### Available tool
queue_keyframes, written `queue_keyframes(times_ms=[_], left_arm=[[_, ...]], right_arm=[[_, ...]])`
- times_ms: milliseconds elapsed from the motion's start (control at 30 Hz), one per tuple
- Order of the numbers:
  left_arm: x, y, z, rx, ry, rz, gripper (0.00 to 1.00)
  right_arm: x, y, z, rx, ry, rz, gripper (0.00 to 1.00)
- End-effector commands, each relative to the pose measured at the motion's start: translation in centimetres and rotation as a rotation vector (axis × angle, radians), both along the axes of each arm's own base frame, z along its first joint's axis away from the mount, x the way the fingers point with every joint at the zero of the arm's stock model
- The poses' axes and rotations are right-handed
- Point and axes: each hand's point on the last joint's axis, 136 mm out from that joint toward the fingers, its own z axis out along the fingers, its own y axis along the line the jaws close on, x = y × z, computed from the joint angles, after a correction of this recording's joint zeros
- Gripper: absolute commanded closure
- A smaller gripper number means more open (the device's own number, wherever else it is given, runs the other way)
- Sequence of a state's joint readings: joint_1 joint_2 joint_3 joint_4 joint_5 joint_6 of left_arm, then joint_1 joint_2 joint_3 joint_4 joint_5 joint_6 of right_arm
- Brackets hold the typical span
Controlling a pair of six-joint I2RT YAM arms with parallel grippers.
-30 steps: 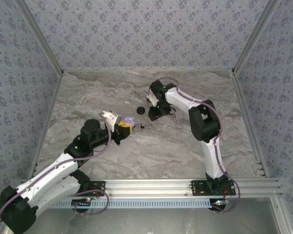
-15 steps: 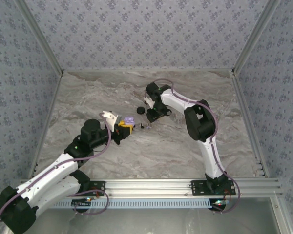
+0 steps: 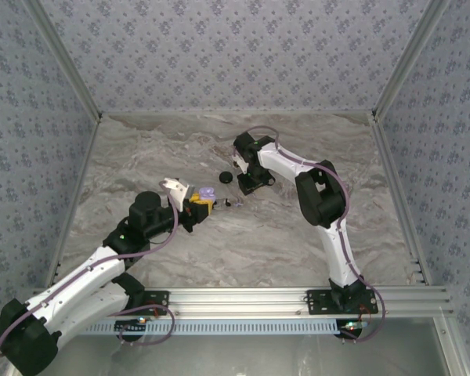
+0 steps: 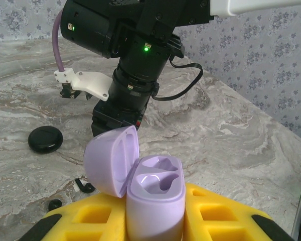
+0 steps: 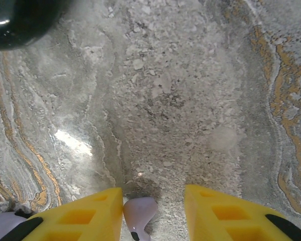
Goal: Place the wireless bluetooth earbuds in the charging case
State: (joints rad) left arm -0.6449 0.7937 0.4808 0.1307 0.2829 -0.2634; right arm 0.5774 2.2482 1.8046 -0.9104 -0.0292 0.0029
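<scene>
**Veined grey marble tabletop** [image 3: 298,235]. My left claw [image 4: 153,223], with yellow pocketed fingers, pinches the smooth lilac charging case [image 4: 155,193] upright, left of centre, its domed lid hinged open above two moulded wells. My right claw [image 5: 154,216] is spread just right of it, over a lilac earbud [image 5: 139,212] lying on the marble between the fingers. A glossy black round puck [image 4: 45,139] lies just beyond the case. Two tiny black pieces [image 4: 84,187] lie between the claws. In the last second my right arm has swung slightly left, while the left is unmoved.

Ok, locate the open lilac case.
Left wrist view: the lilac case, lid open, sits in the left gripper; a black puck lies beyond, to its left.
</scene>
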Motion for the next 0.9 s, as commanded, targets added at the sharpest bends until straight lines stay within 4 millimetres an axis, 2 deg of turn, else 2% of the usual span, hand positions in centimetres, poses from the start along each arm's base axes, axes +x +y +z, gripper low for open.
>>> queue_keyframes(times_ms=[0, 367, 867], left_arm=[[0.1, 0.1, 1.0, -0.023, -0.024, 0.009, 0.74], [0.1, 0.1, 1.1, -0.024, -0.025, 0.010, 0.74], [0.1, 0.1, 1.1, -0.024, -0.025, 0.010, 0.74]], right_arm=[[-0.7, -0.1, -0.4, -0.027, 0.029, -0.006, 0.62], [-1.4, 0.5, -0.5, -0.027, 0.039, 0.005, 0.70], [-1.8, -0.1, -1.7, -0.074, 0.045, 0.008, 0.65]])
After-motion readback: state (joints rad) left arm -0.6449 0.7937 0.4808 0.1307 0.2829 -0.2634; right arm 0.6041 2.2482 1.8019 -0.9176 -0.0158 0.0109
